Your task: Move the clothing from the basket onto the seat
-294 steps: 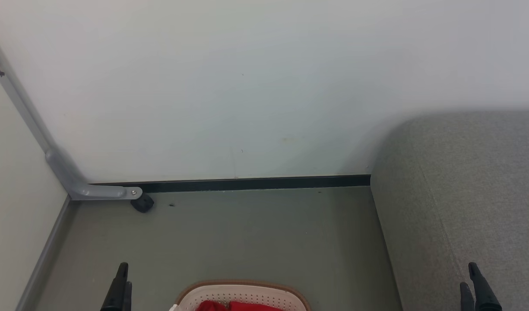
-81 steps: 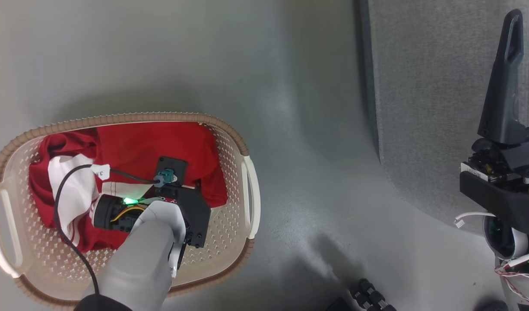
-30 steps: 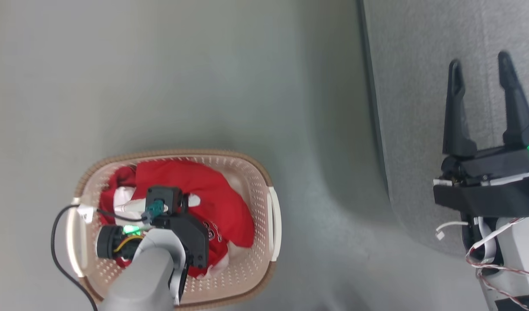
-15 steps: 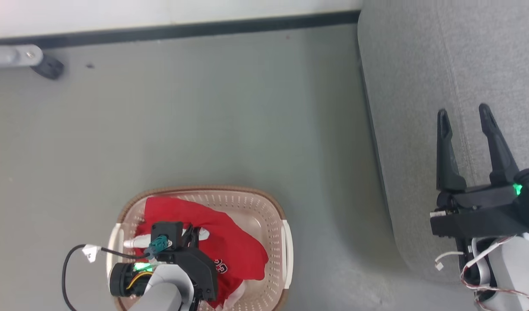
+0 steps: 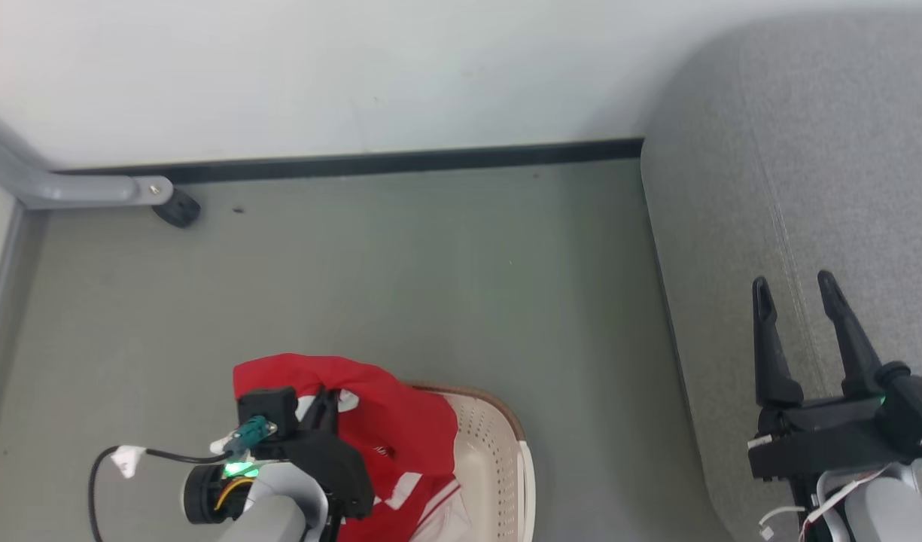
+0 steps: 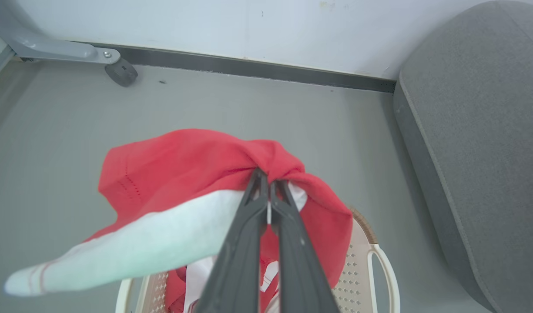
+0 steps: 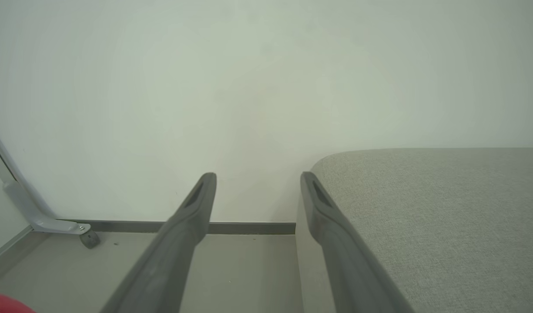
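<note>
My left gripper (image 6: 268, 182) is shut on a red garment (image 6: 183, 161) with a white sleeve (image 6: 131, 250), holding it lifted above the cream basket (image 6: 357, 269). In the head view the same red clothing (image 5: 400, 429) hangs from my left gripper (image 5: 327, 399) over the basket (image 5: 498, 467) at the bottom edge. More red and white fabric lies under it in the basket. The grey seat (image 5: 822, 150) is at the right. My right gripper (image 5: 795, 290) is open over the seat's left part, with nothing between its fingers (image 7: 196, 195).
A white wall with a dark baseboard (image 5: 400, 162) runs along the back. A grey metal leg with a black caster (image 5: 176, 211) stands at the back left. Grey floor (image 5: 400, 278) lies between the basket, the wall and the seat.
The head camera has tilted up, bringing the wall into view. My left gripper has lifted the red garment out of the basket. The right gripper stays open.
</note>
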{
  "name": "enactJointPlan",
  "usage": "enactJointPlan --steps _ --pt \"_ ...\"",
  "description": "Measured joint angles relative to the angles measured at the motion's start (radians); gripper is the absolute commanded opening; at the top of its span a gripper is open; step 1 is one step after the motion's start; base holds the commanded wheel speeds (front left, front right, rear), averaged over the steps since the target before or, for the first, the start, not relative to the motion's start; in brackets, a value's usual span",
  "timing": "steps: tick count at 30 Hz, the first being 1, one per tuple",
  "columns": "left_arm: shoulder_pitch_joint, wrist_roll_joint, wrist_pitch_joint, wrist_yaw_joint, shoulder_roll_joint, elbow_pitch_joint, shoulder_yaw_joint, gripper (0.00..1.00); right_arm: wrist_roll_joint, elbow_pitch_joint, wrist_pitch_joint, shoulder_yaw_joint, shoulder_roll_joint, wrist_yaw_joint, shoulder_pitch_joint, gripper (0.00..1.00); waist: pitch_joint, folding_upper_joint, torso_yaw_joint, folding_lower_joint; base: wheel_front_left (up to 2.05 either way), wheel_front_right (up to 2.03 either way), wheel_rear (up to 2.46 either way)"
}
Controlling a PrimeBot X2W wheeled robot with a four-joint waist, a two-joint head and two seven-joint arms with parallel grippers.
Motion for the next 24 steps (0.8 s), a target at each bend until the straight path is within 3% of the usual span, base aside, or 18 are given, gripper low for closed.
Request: enactJointPlan --steps 11,24 --pt "0.062 0.063 0.000 0.001 0.057 -0.184 0.070 0.00 0.016 0.020 -0.001 0.002 0.006 0.000 0.101 1.00 -0.122 0.0001 0.038 0.0000 0.00 0.00 0.00" --pt "0.083 0.199 -0.001 0.002 0.102 -0.548 0.161 0.00 0.023 0.018 -0.001 0.022 0.018 0.000 0.181 1.00 -0.221 0.0000 0.078 0.0001 0.00 0.00 0.00"
